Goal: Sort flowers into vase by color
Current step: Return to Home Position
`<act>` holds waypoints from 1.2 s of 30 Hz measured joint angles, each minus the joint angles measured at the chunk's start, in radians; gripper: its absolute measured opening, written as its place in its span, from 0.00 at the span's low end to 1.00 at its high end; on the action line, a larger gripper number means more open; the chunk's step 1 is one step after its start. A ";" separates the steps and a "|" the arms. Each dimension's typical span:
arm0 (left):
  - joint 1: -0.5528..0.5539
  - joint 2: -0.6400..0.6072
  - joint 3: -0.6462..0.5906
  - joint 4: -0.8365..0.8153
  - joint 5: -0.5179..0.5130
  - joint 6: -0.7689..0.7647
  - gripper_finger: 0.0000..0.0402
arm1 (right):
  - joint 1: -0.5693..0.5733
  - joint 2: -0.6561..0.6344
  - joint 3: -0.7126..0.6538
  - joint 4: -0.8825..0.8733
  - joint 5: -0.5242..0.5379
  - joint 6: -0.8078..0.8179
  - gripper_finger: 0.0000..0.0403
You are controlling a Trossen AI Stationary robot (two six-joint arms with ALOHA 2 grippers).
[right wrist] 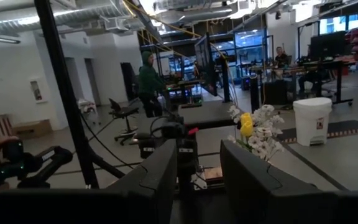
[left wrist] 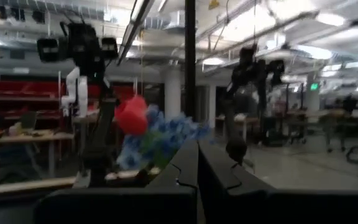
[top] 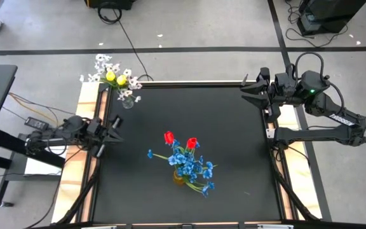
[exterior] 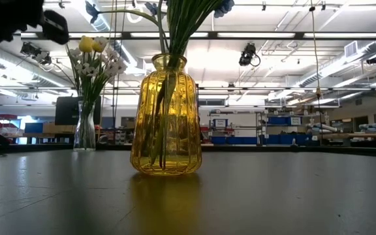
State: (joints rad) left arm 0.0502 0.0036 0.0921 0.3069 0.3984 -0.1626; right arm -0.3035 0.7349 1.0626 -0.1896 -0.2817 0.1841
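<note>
High view: the black table (top: pixel 234 191) fills the middle, with no loose stem lying on it that I can see. The left arm (top: pixel 49 137) sits low along the table's left edge. The right arm (top: pixel 323 108) is folded by the far right corner.

The amber vase (exterior: pixel 166 117) stands near the table's middle. The clear vase (exterior: pixel 85 130) stands at the far left corner, well apart from it.

Every one of the flowers in view is already in a vase, so the sorting looks finished. By my judgement, only parking the arms is left.

The blue sprays (top: pixel 192 166) fan out wide from the amber vase as a loose bunch of small blossoms. The white sprays (top: pixel 103 62) spread thinly from the clear vase. Two red tulips (top: pixel 169 137) stand above the blue ones, and two yellow tulips (top: pixel 115 78) nestle close together among the white. All the stems are thin and green.

The left gripper (top: pixel 115 129) hangs just inside the table's left edge, pointing toward the middle. Its wrist view shows the fingers pressed together on nothing. The right gripper (top: pixel 246 92) is over the far right corner with its fingers (right wrist: pixel 154 180) spread apart and bare.
</note>
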 joint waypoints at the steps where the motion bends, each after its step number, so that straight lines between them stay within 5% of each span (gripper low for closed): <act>1: 0.000 0.000 -0.007 -0.011 -0.004 0.018 0.02 | 0.000 0.000 0.000 0.000 0.000 0.000 0.33; 10: 0.003 0.001 -0.023 -0.138 -0.184 0.082 0.03 | 0.000 0.000 0.000 0.000 0.000 0.000 0.33; 16: 0.003 0.000 -0.031 -0.184 -0.271 0.106 0.16 | 0.000 0.000 0.000 0.000 0.000 0.000 0.33; 23: 0.004 0.001 -0.083 -0.158 -0.271 0.102 0.29 | 0.000 0.000 0.000 0.001 0.000 0.000 0.33; 36: 0.004 0.002 -0.084 -0.176 -0.307 0.107 0.29 | 0.000 0.000 0.000 0.001 0.000 0.000 0.33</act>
State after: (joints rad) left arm 0.0540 0.0055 0.0086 0.1310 0.0912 -0.0559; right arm -0.3035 0.7349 1.0626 -0.1883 -0.2819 0.1841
